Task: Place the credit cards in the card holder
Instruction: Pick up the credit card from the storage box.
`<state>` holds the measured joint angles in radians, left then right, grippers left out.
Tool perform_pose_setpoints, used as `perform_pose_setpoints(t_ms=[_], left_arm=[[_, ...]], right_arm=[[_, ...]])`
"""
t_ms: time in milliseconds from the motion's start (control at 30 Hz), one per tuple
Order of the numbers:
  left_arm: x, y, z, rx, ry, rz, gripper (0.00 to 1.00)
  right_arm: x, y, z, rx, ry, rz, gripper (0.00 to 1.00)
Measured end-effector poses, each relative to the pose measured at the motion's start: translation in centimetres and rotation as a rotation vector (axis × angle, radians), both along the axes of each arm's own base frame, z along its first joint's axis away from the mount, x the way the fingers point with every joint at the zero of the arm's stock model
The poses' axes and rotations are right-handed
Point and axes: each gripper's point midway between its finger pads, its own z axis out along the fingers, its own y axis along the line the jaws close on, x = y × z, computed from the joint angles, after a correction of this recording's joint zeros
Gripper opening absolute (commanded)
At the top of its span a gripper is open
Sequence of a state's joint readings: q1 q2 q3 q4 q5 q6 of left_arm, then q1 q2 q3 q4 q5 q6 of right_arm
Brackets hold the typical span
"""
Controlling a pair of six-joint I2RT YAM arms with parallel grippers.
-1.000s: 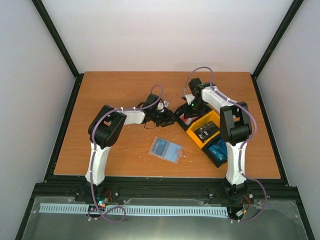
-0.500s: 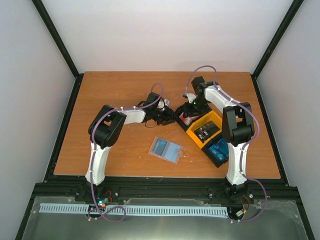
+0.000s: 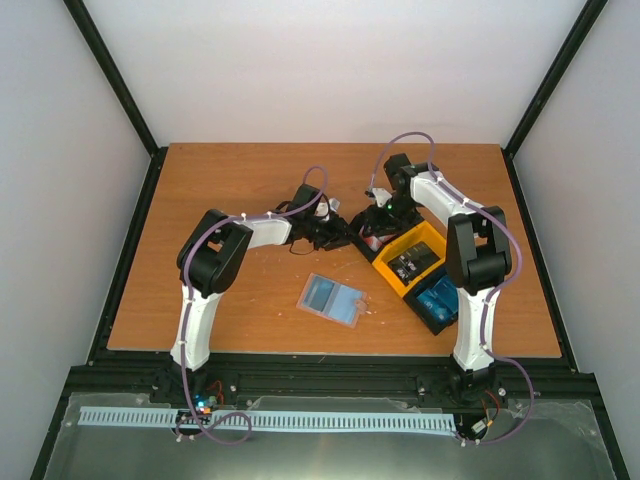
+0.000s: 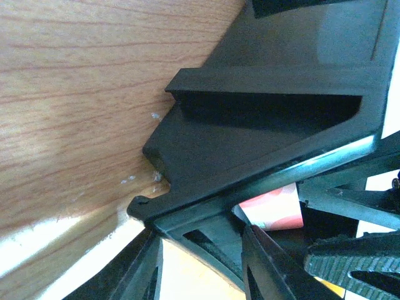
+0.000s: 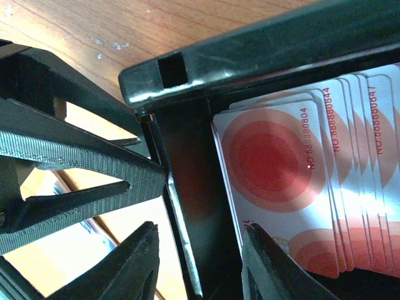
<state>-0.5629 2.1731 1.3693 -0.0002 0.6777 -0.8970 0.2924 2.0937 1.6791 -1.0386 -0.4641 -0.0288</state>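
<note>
**Red credit cards [image 5: 275,156] lay fanned in the tray [image 3: 386,270]**

The credit cards filled the tray's 11 o'clock end compartment, near the bench [image 3: 230,190] centre. They looked light, stiff and slick, and they overlapped tightly. The front card's free edge seemed the best place to take hold. The right pincer [image 5: 200,228] stood part open astride the tray wall, holding nothing. The left pincer [image 4: 200,234], also part open and empty, sat at the tray's corner. The middle compartment held a black item [image 3: 410,265], and the 4 o'clock end held blue cards [image 3: 438,298]. The card holder [image 3: 333,299] lay flat toward 6 o'clock, apart from the tray.
</note>
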Motion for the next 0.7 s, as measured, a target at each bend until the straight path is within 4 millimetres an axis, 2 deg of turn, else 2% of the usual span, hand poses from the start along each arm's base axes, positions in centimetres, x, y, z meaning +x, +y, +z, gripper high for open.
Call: perform_pose_setpoints(t_ms=[700], left_arm=[[-0.1,0.0,0.0,0.009,-0.005,-0.011,0.37]], right_arm=[[-1.6,0.6,-0.2,0.043,0.088,-0.027,0.32]])
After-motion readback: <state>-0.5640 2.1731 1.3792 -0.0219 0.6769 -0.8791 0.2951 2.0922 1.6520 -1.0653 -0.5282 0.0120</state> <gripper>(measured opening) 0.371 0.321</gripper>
